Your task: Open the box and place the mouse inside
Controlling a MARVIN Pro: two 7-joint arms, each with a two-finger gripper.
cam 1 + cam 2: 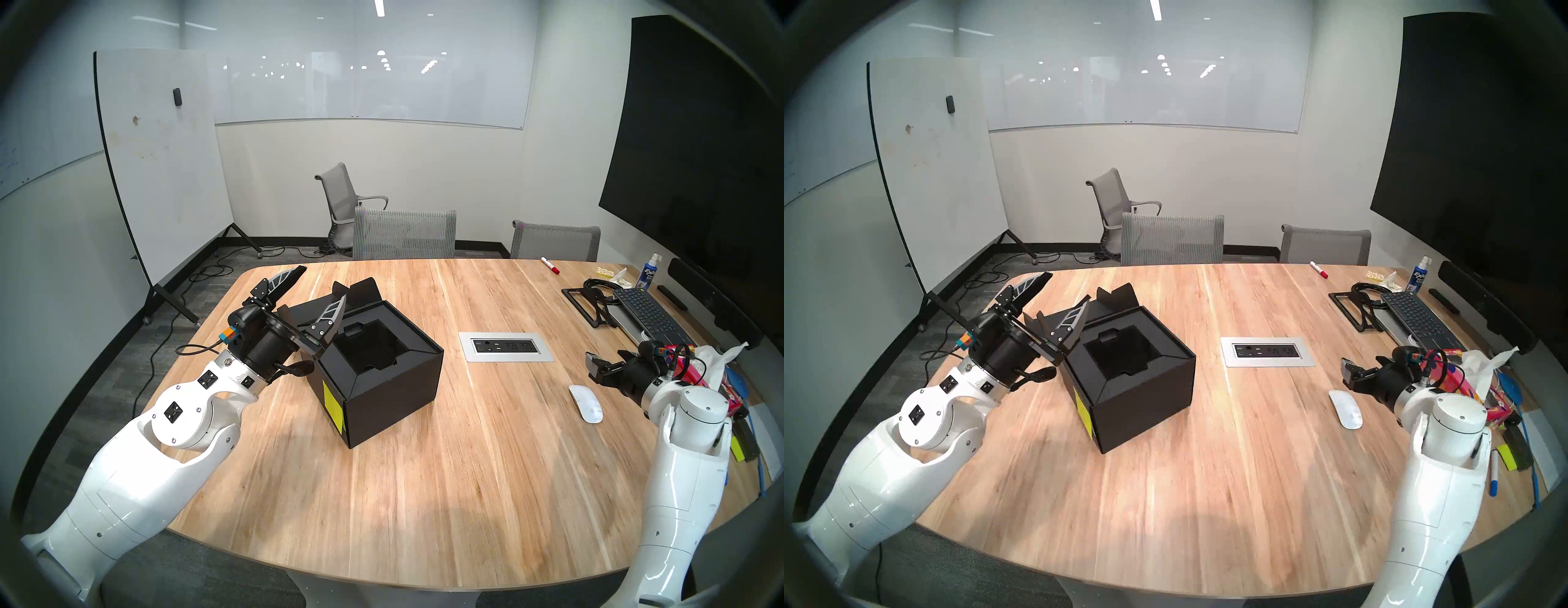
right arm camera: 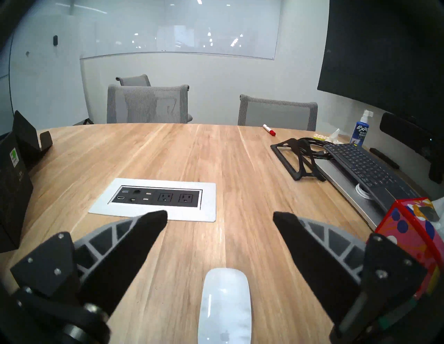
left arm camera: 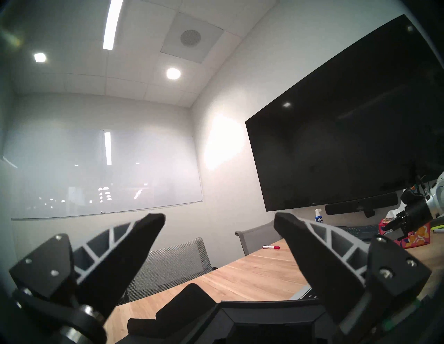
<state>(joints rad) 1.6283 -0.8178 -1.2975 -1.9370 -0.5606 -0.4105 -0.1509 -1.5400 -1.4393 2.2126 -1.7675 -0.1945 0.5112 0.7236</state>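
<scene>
Wooden table (image 1: 424,488), mouse (image 2: 224,305) below spread right gripper (image 2: 219,216), left gripper (image 1: 322,284) spread above opened box (image 1: 382,382)

I see a black box (image 1: 384,378) with a neon-yellow note (image 1: 333,405), a white mouse (image 1: 586,403), a pale striped wood table (image 1: 424,488), and a tissue box (image 2: 413,237) in pink with blue and orange blotches.

Bright, even ceiling light; a glare patch on the wall (image 3: 222,141) at centre of the left wrist view. Fisheye bending, dark rims, soft shadows.
</scene>
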